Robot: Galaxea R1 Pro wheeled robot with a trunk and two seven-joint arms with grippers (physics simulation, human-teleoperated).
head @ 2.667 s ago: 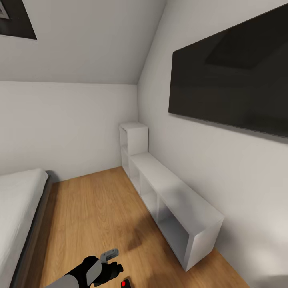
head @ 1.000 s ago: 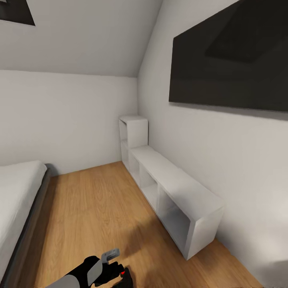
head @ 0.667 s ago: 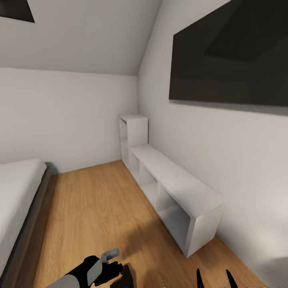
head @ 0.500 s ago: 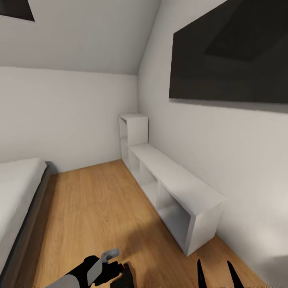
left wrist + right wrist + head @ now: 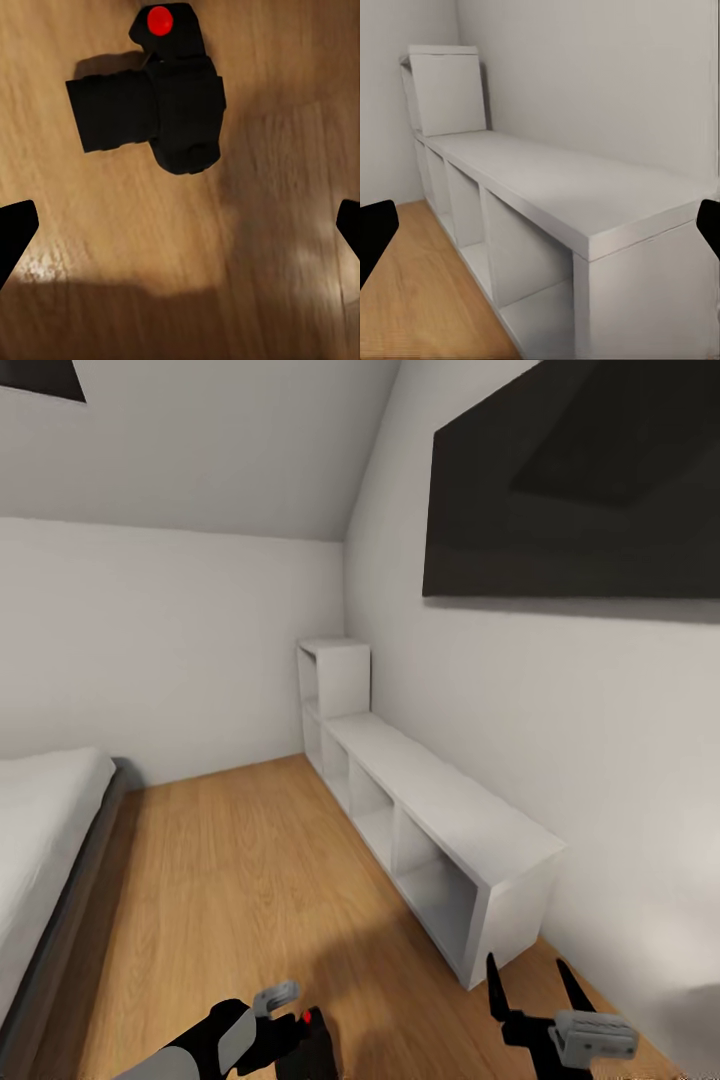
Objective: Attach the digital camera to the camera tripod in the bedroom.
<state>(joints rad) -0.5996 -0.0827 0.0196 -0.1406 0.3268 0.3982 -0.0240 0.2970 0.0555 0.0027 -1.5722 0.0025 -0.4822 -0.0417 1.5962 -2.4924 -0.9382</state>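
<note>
Black boxy digital camera (image 5: 161,105), red button, seemingly unheld.

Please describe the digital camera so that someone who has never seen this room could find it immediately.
Start at the long white cube shelving along the wall under the black TV. On the wood floor in front of it, beside the left gripper, lies the digital camera. It is small, black and boxy, with a red round button.

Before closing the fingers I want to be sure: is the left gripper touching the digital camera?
Apart. In the left wrist view, bare wood floor separates the digital camera from both fingers.
</note>
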